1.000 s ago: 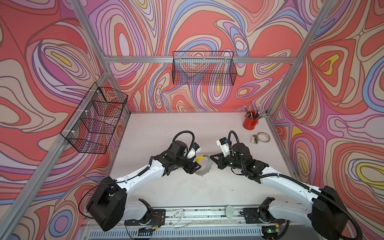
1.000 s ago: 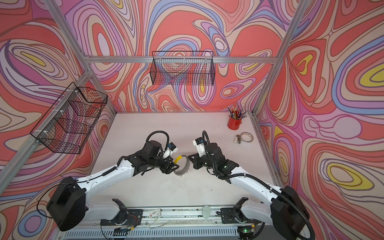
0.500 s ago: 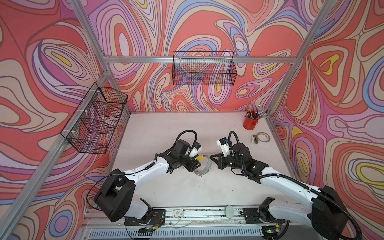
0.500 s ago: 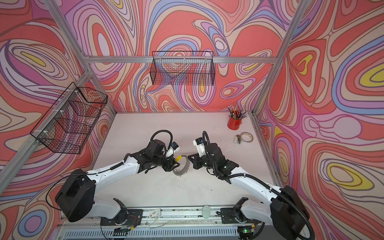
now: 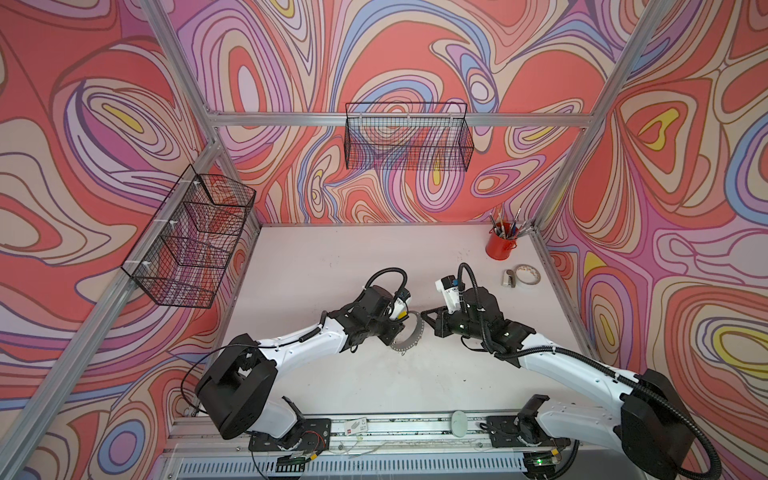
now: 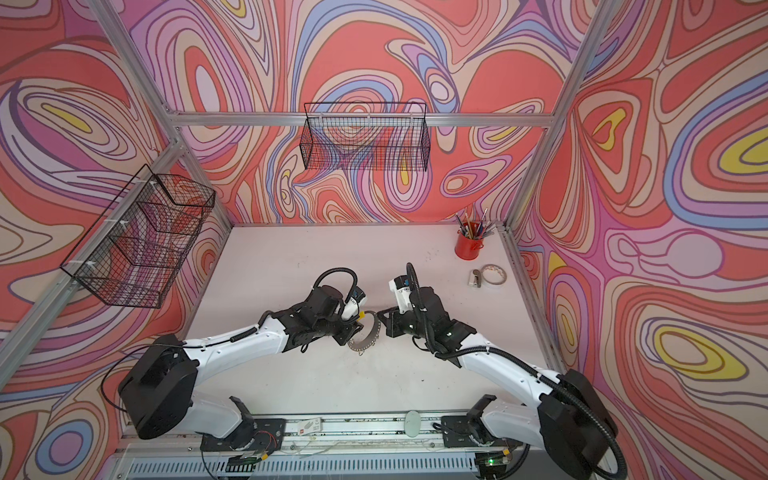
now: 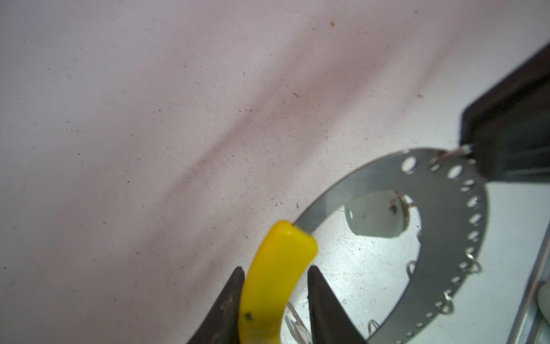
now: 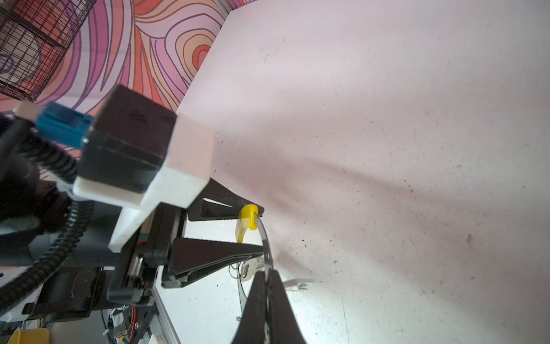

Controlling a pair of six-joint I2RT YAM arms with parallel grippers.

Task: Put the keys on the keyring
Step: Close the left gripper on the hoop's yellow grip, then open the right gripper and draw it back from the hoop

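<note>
Keyring [image 7: 446, 229] gripped by right end effector [image 8: 265, 273].

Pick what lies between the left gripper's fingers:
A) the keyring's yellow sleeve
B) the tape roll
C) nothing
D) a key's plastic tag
A: in the left wrist view the yellow sleeve of the keyring runs between the two dark fingers of the left gripper.

No writing can be read in any view. A small white card [image 5: 357, 426] on the front rail [image 5: 415, 428] bears a red mark and fine print too small to make out; a white label [image 8: 157, 338] seen by the right wrist camera is blurred
</note>
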